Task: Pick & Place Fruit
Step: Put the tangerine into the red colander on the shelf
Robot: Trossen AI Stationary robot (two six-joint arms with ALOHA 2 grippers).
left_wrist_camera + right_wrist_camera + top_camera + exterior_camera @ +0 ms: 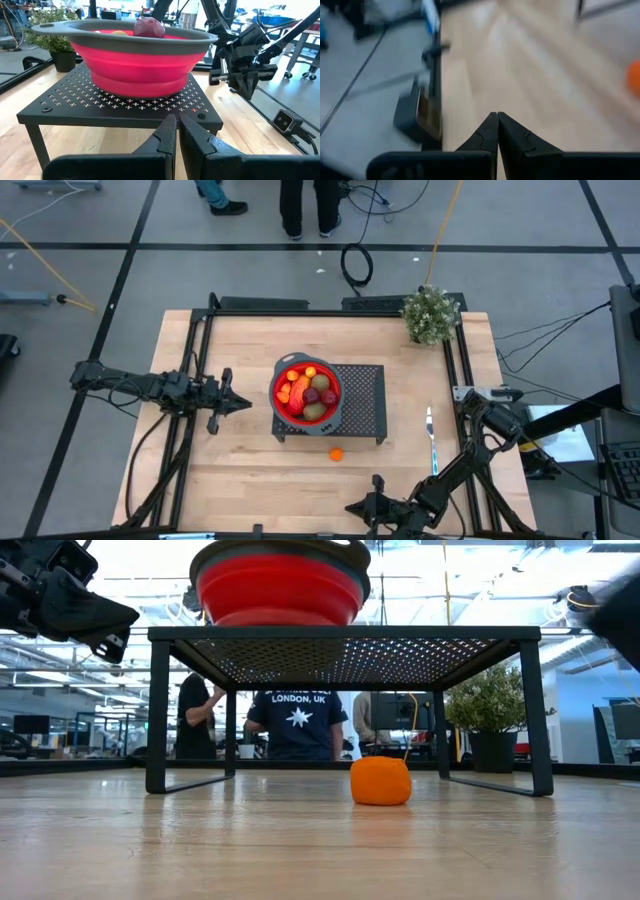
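Fingers of the left gripper (243,403) are seen pressed together with nothing between them, and the gripper is held above the table (240,480), just to the left of the red bowl (306,392) and apart from it. The right gripper (352,506) is likewise closed and empty, and is placed low at the table's near edge, well apart from the bowl. Most of the fruit (307,389) is gathered inside the bowl, which is set on a black perforated stand (362,408). One small orange ball (380,781) is left on the wood just in front of the stand, touched by neither gripper. A pale-handled utensil (431,438) is laid near the right side.
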